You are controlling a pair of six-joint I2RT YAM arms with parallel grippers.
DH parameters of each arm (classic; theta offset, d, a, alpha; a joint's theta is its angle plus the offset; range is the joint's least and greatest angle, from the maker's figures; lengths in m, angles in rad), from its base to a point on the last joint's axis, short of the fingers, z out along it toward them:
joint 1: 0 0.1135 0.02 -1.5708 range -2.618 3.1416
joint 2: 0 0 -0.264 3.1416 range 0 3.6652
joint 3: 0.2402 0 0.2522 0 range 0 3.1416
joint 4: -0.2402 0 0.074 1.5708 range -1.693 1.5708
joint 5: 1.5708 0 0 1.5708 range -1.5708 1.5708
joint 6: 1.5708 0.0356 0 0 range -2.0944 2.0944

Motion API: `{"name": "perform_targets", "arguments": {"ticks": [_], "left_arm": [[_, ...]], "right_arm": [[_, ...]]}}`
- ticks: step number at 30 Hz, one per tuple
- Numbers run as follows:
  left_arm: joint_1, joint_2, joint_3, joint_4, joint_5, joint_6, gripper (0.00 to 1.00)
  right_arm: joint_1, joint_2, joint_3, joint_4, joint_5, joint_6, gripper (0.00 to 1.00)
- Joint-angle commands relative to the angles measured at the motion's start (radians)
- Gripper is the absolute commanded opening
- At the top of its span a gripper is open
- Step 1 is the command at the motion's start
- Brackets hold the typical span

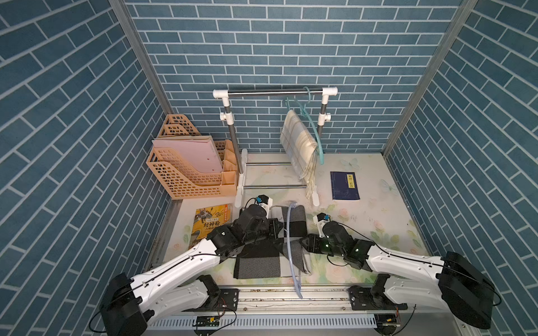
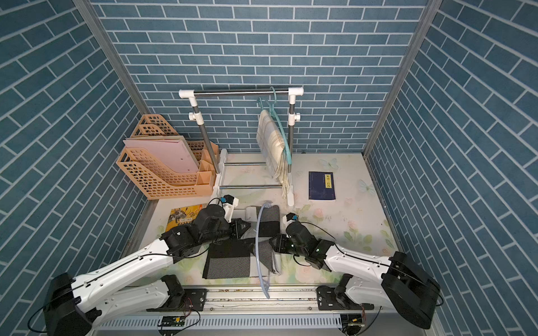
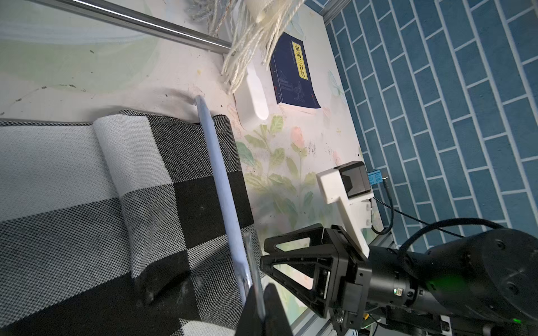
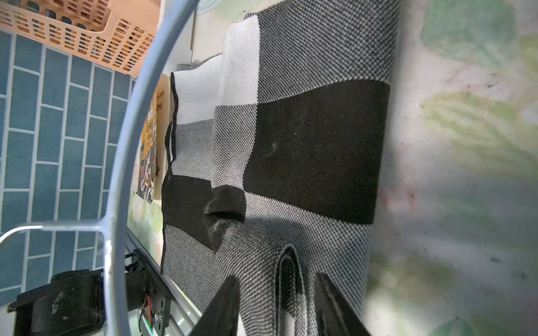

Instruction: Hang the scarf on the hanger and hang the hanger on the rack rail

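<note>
A black, grey and white checked scarf (image 1: 262, 264) (image 2: 230, 261) lies folded on the table near its front edge. Over it, running front to back, arches a thin pale-blue hanger (image 1: 289, 232) (image 2: 257, 232). My left gripper (image 3: 263, 293) is shut on the hanger's (image 3: 221, 186) thin rod and sits left of the bar in both top views (image 1: 281, 227). At the scarf's right edge, my right gripper (image 4: 276, 291) (image 1: 302, 241) has a raised fold of the scarf (image 4: 314, 139) between its open fingers. The hanger (image 4: 122, 139) passes beside it.
A clothes rack (image 1: 275, 93) stands at the back with a cream scarf (image 1: 300, 142) on a teal hanger. A peach file tray (image 1: 186, 171) is at the back left, a blue book (image 1: 345, 186) to the right and a yellow book (image 1: 209, 222) beside the left arm.
</note>
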Motion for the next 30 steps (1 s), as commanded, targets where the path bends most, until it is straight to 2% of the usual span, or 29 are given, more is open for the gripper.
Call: {"name": "perform_targets", "arguments": {"ticks": [1,3,4,8,9,14,20,24,25,26,28,30], "left_arm": [[-0.015,0.007,0.023,0.002,0.013,0.001,0.00],[-0.018,0.007,0.025,0.002,0.011,0.000,0.00],[-0.020,0.008,0.025,0.003,0.012,-0.001,0.00],[-0.026,0.014,0.025,0.011,0.015,-0.005,0.00],[-0.028,0.016,0.026,0.013,0.017,-0.005,0.00],[-0.029,0.010,0.035,0.024,0.012,-0.010,0.00],[-0.031,-0.010,0.032,0.021,0.000,-0.011,0.00],[-0.030,-0.025,0.013,0.022,-0.002,-0.015,0.00],[-0.030,-0.030,0.009,0.020,-0.004,-0.015,0.00],[-0.030,-0.036,0.004,0.019,-0.005,-0.015,0.00],[-0.030,-0.045,-0.002,0.014,-0.011,-0.016,0.00],[-0.030,-0.053,-0.007,0.009,-0.013,-0.013,0.00]], "right_arm": [[0.003,0.051,0.024,0.046,-0.044,-0.046,0.46],[0.002,0.078,0.031,0.073,-0.071,-0.041,0.44],[0.003,0.096,0.036,0.083,-0.085,-0.040,0.38],[0.023,0.117,0.040,0.165,-0.145,-0.021,0.05],[0.028,0.109,0.035,0.204,-0.160,-0.012,0.00],[0.048,0.118,0.028,0.342,-0.249,0.056,0.00],[0.111,0.274,0.083,0.430,-0.309,0.089,0.00],[0.118,0.366,0.090,0.475,-0.337,0.107,0.00],[0.118,0.369,0.091,0.467,-0.337,0.103,0.07],[0.118,0.362,0.092,0.445,-0.333,0.092,0.22],[0.117,0.317,0.095,0.370,-0.301,0.056,0.42],[0.117,0.245,0.100,0.270,-0.249,0.011,0.50]]}}
